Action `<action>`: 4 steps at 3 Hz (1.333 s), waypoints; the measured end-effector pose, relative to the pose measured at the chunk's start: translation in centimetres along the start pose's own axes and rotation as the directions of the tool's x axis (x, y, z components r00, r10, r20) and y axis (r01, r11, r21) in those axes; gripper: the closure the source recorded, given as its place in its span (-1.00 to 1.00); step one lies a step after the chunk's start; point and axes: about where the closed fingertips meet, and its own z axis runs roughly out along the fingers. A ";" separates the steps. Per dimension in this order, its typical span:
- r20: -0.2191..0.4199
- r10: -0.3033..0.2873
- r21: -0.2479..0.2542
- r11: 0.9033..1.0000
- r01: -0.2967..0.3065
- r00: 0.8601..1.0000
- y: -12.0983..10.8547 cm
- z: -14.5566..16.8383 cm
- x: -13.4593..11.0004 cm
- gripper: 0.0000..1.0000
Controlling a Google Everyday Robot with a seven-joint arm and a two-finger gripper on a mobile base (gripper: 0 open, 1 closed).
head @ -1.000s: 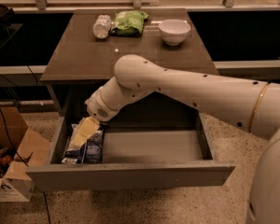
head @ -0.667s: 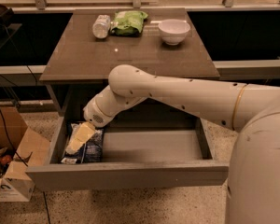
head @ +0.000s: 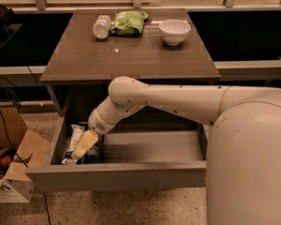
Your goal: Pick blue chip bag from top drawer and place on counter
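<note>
Grey and pulled wide open, the top drawer [head: 117,175] stands nearest me. The blue chip bag [head: 76,136] lies on the floor at its left end. Right over the bag hangs the gripper [head: 83,147], its cream tip angled down-left; whether it grasps anything I cannot tell. Beyond, on the counter [head: 131,55], a clear bottle [head: 102,26], a green bag [head: 129,22] and a white bowl [head: 174,31] line the far edge.

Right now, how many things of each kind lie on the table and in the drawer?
Bags: 2, green snack bag on the counter, blue chip bag in the top drawer
Bottle: 1
Bowl: 1
Total: 4
The pincer hangs over the blue chip bag.
</note>
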 end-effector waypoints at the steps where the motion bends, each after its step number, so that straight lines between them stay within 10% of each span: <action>1: -0.013 0.025 0.009 1.000 -0.025 1.000 -0.4 0.7 1.0 -1.00; 4: 0.001 0.100 0.003 0.995 -0.100 0.995 2.6 2.5 1.3 0.42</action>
